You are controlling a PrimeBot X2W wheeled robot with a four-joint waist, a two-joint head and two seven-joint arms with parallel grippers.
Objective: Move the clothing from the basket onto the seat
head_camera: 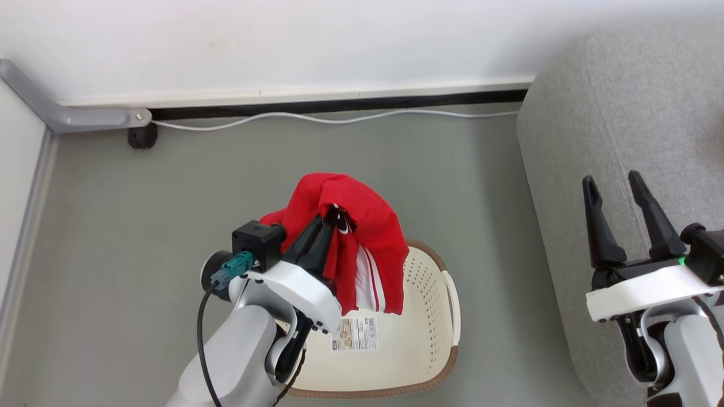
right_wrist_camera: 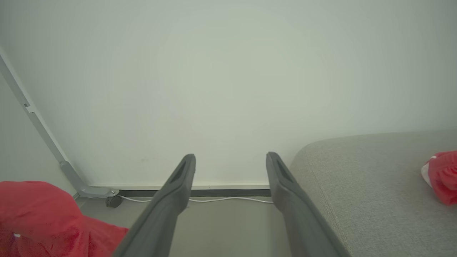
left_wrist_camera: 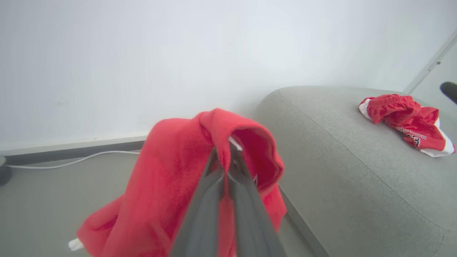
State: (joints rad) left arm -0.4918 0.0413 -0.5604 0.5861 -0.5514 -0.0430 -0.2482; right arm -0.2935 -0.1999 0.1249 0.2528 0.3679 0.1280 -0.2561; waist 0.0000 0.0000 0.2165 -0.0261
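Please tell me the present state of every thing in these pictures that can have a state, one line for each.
left end effector: shut on the held red garment, above the basket.
right end effector: open, holding nothing.
held red garment: draped over the left end effector, hanging.
basket: upright; no clothing on its visible bottom.
second red garment: lying crumpled on the sofa.

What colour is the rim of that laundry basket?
Brown, woven-looking. The basket rim shows best in the head view.
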